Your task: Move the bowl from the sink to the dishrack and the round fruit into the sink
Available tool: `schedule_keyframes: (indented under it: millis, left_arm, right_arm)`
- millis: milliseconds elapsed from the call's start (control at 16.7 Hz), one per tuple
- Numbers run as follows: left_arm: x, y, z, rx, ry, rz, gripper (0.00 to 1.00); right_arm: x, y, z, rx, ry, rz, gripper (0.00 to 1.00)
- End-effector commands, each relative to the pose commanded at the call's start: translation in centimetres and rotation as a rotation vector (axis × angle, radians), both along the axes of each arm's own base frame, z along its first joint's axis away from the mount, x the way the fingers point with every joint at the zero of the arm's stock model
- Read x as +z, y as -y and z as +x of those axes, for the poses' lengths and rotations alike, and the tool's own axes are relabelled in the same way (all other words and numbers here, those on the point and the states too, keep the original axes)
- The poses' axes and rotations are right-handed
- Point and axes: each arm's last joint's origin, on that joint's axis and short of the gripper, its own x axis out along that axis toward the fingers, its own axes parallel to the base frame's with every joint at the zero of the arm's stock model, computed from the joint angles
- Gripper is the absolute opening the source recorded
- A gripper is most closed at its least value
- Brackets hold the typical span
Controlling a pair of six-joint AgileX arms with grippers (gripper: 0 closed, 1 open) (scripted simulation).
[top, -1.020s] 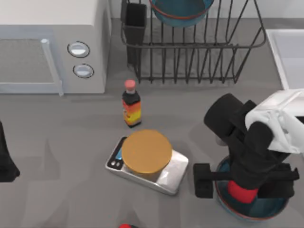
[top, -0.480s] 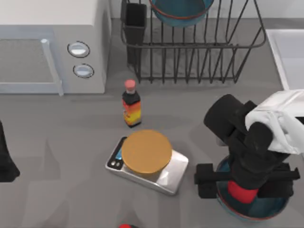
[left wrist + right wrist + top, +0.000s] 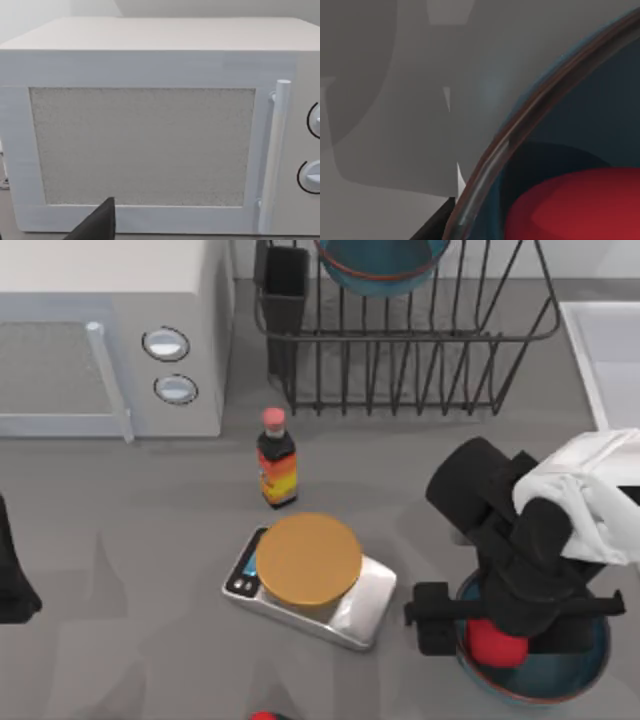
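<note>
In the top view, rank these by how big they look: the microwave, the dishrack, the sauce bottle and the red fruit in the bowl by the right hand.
1. Dishrack and microwave: alike, both cut by the frame, so unranked.
2. Sauce bottle.
3. Round fruit, partly hidden under the right hand.

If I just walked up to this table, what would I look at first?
Probably the bright red round fruit sitting in a dark-blue bowl at the table's lower right, with the right gripper right over it. Next, the yellow disc on a silver scale in the middle, and a second blue bowl standing in the black dishrack at the back.
</note>
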Motion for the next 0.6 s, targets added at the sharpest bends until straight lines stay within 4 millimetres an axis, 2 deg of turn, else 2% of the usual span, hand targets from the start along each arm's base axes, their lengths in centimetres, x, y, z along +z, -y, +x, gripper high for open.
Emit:
schedule_keyframes:
  millis: [300, 360, 480, 600]
  left_arm:
    - [0.0, 0.0, 0.0, 0.0, 0.0, 0.0, 1.0]
    - [0.0, 0.0, 0.0, 0.0, 0.0, 0.0, 1.0]
    - [0.0, 0.0, 0.0, 0.0, 0.0, 0.0, 1.0]
    - [0.0, 0.0, 0.0, 0.0, 0.0, 0.0, 1.0]
  right_arm:
    - [0.0, 0.0, 0.0, 0.0, 0.0, 0.0, 0.0]
    - [2.3, -0.2, 0.2, 0.021, 0.054, -0.001, 0.0]
    - [2.7, -0.3, 0.3, 0.019, 0.056, 0.0, 0.0]
    - [4.1, -0.5, 0.5, 0.018, 0.059, 0.003, 0.0]
